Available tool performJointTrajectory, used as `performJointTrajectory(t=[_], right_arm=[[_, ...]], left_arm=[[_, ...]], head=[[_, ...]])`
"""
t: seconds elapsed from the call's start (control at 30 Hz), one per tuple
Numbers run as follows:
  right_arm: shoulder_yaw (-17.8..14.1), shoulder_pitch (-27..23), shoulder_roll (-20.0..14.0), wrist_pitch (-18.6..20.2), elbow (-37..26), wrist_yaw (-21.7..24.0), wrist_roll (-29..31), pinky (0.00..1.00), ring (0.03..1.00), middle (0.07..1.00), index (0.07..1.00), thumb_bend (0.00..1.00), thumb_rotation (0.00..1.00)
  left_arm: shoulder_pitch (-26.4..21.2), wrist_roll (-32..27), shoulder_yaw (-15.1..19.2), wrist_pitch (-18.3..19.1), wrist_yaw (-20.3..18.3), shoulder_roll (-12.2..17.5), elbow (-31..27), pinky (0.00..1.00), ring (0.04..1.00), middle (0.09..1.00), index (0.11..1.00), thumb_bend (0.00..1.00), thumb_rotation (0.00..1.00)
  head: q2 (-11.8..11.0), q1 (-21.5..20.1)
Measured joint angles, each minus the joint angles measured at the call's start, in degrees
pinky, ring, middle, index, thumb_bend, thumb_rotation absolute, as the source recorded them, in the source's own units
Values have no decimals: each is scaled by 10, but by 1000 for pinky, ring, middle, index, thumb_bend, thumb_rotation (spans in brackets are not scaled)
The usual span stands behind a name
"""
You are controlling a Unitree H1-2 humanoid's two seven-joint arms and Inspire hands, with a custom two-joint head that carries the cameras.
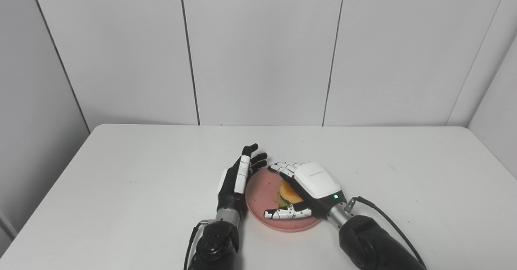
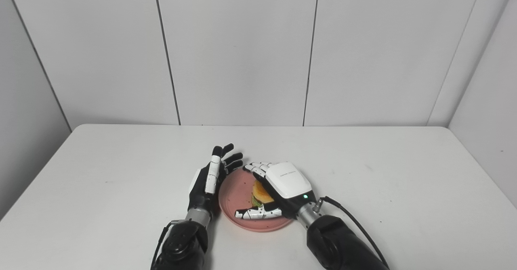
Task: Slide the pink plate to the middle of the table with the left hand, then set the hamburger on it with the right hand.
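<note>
White laminate covers the counter (image 1: 133, 189), which fills the lower half of the left eye view, its far edge meeting a wall of pale grey panels (image 1: 258, 52) split by thin dark seams; angled side panels close the room at the left and right edges of the frame. Low in the centre sits the pink plate (image 1: 258, 195), flat on the counter. At its left rim the left hand (image 1: 238, 177) stands edge-on, fingers straight and slightly spread, holding nothing. From the lower right the right hand (image 1: 301, 189) reaches over the plate, its fingers and thumb curled around the hamburger (image 1: 287, 194); whether the hamburger's base touches the plate cannot be told. A black cable (image 1: 387, 221) loops from that wrist. In the right eye view the same counter (image 2: 101, 189) and panelled wall (image 2: 238, 52) appear, with everything sitting a little further left in the frame. The plate (image 2: 234, 195) lies just below centre, the left hand (image 2: 210, 177) open at its left rim, the right hand (image 2: 282, 187) closed around the hamburger (image 2: 260, 194) above it.
</note>
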Motion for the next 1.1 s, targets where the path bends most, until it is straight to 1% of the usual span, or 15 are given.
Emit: performJointTrajectory(t=[0.2,0.27,0.37,0.43,0.5,0.53,0.57,0.7,0.8,0.87,0.97,1.03,1.1], right_arm=[[-1,6,-4,0,-23,3,2,882,881,890,865,728,991],[-6,14,-8,-1,-50,8,6,875,879,884,858,717,986],[-18,25,-11,-16,-83,8,23,859,869,876,852,718,992],[-31,32,-12,-21,-103,7,33,852,865,876,855,730,999],[-44,40,-12,-22,-119,7,47,827,852,868,853,744,1000],[-50,44,-12,-22,-126,7,53,808,845,864,851,750,1000],[-58,48,-12,-24,-134,6,61,757,839,861,851,758,1000],[-92,62,-2,-32,-148,-12,87,694,818,852,854,764,1000],[-116,67,10,-42,-146,-23,116,698,817,853,857,771,1000],[-132,71,19,-42,-144,-23,137,720,838,868,861,796,1000],[-153,77,31,-42,-142,-19,173,728,846,879,864,807,1000],[-171,83,41,-40,-137,-13,206,741,852,882,863,810,1000],[-195,90,60,-31,-133,-4,253,765,847,870,864,783,1000]], left_arm=[[0,0,0,0,0,0,0,843,813,786,849,918,947],[0,0,-1,0,-1,0,0,833,817,778,851,908,950],[0,0,-1,-1,0,0,0,861,822,761,834,903,934],[1,0,1,-3,2,0,0,883,825,758,820,912,925],[2,1,2,-11,8,-1,0,933,841,765,807,935,920],[2,4,3,-15,14,-2,0,944,847,770,803,942,923],[2,7,4,-18,21,-2,0,954,853,781,801,942,935],[4,25,4,-34,41,-2,5,981,873,809,806,928,950],[7,34,0,-39,45,-2,5,998,903,842,823,919,948],[9,43,-3,-44,46,-1,6,1000,931,880,849,919,949],[14,57,-6,-58,47,2,8,1000,951,905,866,925,952],[15,72,-9,-67,52,3,12,1000,971,937,878,962,945],[15,88,-12,-80,63,5,19,995,981,952,884,993,937]], head=[[0,1],[1,0],[1,-1],[1,-1],[1,-1],[1,-1],[1,0],[1,0],[2,1],[3,1],[3,1],[4,1],[4,2]])
